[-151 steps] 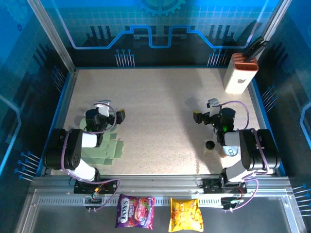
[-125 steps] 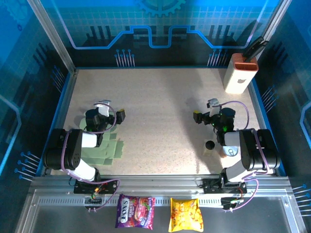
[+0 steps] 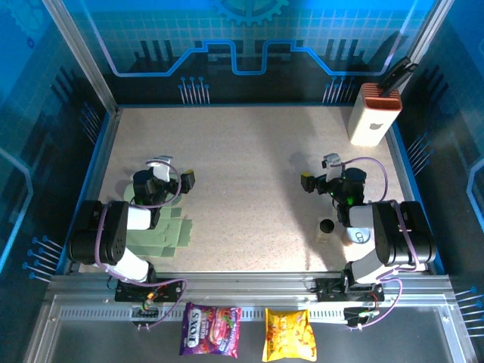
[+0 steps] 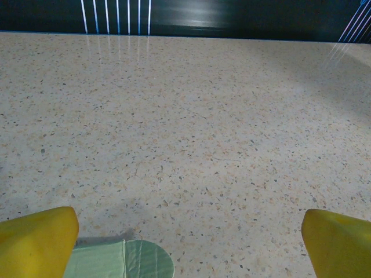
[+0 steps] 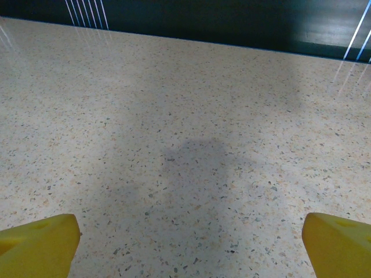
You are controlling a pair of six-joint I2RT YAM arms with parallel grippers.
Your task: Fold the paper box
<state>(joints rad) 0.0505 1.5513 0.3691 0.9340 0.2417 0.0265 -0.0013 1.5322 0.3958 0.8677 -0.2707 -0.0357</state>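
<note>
Well, the paper box (image 3: 172,231) is still a flat green sheet. It lies on the table (image 3: 249,159) at the near left, partly under the left arm (image 3: 113,234). No flap looks folded up yet, so I think the job is just starting. The left gripper (image 3: 172,174) hangs just past the far edge of the sheet, jaws wide apart with nothing in them. The right gripper (image 3: 318,172) is well away on the other side, also wide apart and holding nothing. To do this step well, the left gripper should come back a little, go down slowly and pinch just one flap by its edge. Thin card lying flat is hard to get under, so one fingertip may need to slide in low. The right gripper could come over and press the middle down, or the whole sheet may slide. From above, the left arm covers much of the sheet, so I cannot count the flaps or find the fold lines. The left wrist camera catches a round green tab (image 4: 130,259) just beside one yellow fingertip (image 4: 37,242), cut off at the bottom. A small dark thing (image 3: 327,225) by the right arm is too small to tell.
</note>
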